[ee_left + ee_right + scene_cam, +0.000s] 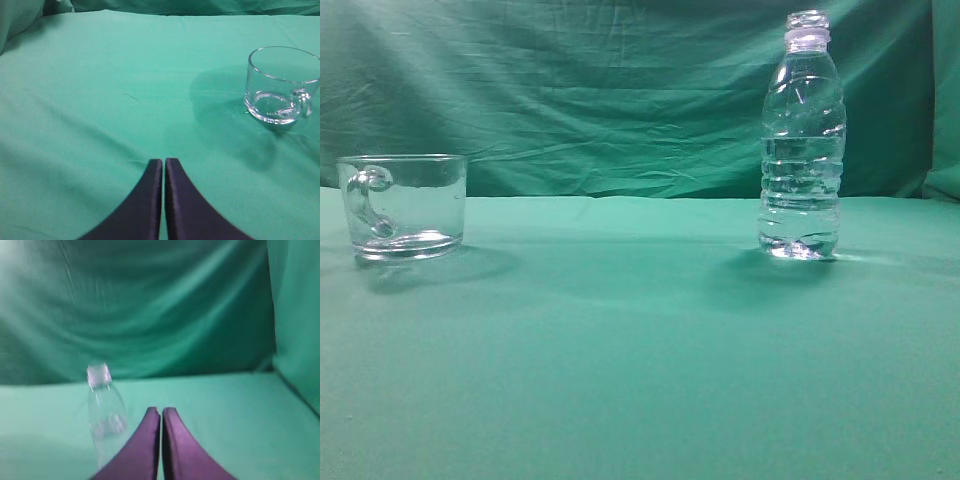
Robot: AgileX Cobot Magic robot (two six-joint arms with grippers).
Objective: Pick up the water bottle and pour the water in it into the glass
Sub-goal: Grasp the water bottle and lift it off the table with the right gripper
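The water bottle (802,140) stands upright and capless on the green cloth at the right, with clear water (801,195) reaching roughly the upper half of its body. The glass (404,205) stands empty at the left, its handle toward the camera. In the left wrist view my left gripper (164,161) is shut and empty, with the glass (281,85) ahead to its right. In the right wrist view my right gripper (160,410) is shut and empty, with the bottle (105,412) just left of its fingers. Neither gripper shows in the exterior view.
A green cloth (640,340) covers the table, and a green backdrop (580,90) hangs behind. The cloth curtain folds in at the right edge of the right wrist view (295,320).
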